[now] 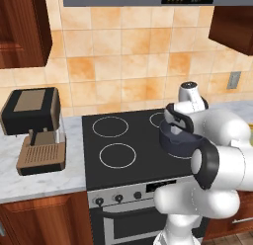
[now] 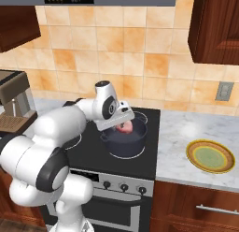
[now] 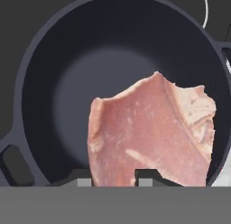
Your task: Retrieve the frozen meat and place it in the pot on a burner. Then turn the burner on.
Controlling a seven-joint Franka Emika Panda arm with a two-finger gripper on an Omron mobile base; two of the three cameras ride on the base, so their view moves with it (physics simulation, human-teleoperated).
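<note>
Fingers [image 3: 110, 181] clamp frozen meat [image 3: 153, 133] above pot [image 3: 49, 60] rim.

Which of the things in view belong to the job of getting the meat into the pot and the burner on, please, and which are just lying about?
Job: frozen meat, held in the gripper over the pot; stove knobs.

Lying about: coffee machine, yellow-green plate, wall outlet.
</note>
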